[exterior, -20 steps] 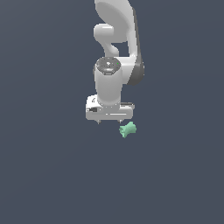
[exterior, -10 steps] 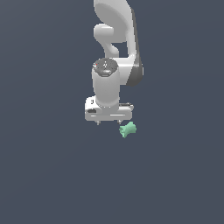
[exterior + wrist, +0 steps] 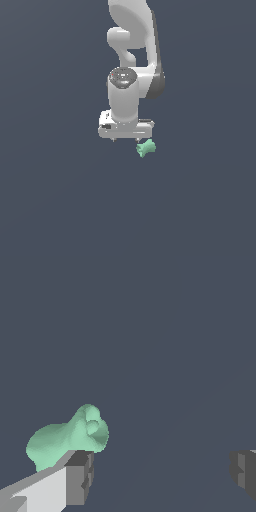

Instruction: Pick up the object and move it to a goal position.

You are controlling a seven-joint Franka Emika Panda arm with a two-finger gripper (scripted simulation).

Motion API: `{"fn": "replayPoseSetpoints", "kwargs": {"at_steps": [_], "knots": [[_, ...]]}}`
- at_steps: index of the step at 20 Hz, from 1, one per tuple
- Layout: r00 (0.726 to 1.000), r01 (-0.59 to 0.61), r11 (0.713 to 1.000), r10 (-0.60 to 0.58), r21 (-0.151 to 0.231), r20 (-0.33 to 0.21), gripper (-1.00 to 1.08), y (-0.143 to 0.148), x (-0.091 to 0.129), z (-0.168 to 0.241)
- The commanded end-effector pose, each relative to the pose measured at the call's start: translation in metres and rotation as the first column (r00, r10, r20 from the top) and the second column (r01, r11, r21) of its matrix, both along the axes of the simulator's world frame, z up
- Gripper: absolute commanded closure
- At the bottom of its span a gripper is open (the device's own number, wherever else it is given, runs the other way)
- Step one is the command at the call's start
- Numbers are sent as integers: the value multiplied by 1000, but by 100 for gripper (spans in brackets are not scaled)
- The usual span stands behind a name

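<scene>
Under the arm's wrist, the claw is hanging wide open over the desk, gripping nothing. The object is lying just off the claw's end on the exterior view's right, not between the jaws. In the wrist view the object is sitting right at one finger, outside the gap, while the other finger is standing well apart. Judged step: pre-grasp alignment. Next move is calling for a sideways shift to centre the object in the gap, then descent and closing.
</scene>
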State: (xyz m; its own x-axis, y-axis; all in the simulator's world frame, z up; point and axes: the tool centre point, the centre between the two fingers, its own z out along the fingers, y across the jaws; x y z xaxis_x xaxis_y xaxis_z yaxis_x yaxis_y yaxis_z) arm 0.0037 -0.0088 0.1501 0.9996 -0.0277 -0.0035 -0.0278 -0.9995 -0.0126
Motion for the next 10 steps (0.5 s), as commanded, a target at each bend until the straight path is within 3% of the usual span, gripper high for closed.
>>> {"fn": "replayPoseSetpoints", "kwargs": {"at_steps": [1,10], "knots": [[1000,30,1000,-30,0,-1,-92,3,0,-2],[979,203,979,-203,-1,-3,-92,20,-3,-10]]}}
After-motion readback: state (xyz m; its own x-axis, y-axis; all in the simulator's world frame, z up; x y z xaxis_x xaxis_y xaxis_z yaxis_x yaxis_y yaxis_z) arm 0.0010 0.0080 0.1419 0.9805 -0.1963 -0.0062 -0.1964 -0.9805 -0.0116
